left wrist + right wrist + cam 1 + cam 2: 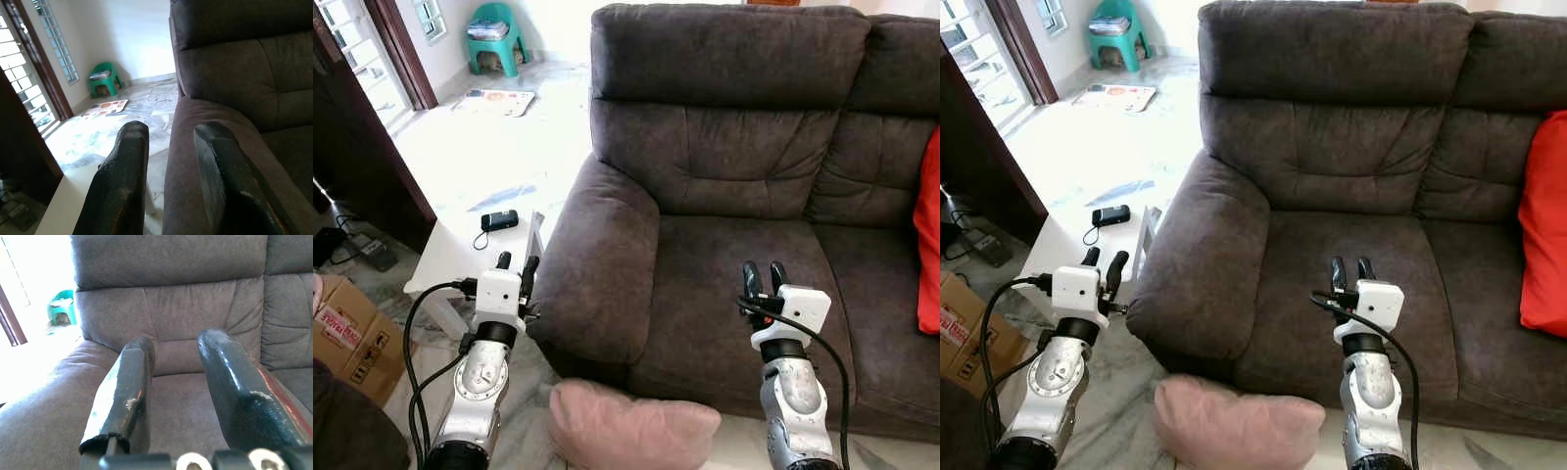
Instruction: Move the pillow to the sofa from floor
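Note:
A pink pillow (631, 426) lies on the floor against the front of the dark grey sofa (724, 255), between my two arms and below them. My left gripper (517, 263) is raised beside the sofa's armrest (597, 264), open, with nothing between its fingers (122, 176). My right gripper (763, 277) is held up in front of the seat cushion (1351, 264), open and empty, pointing at the sofa back (166, 308).
A low white table (460, 257) with a small black device (499, 220) stands left of the armrest. A red cushion (1542, 225) sits on the sofa's right. A cardboard box (347, 333) is at far left, a green stool (494, 37) far back.

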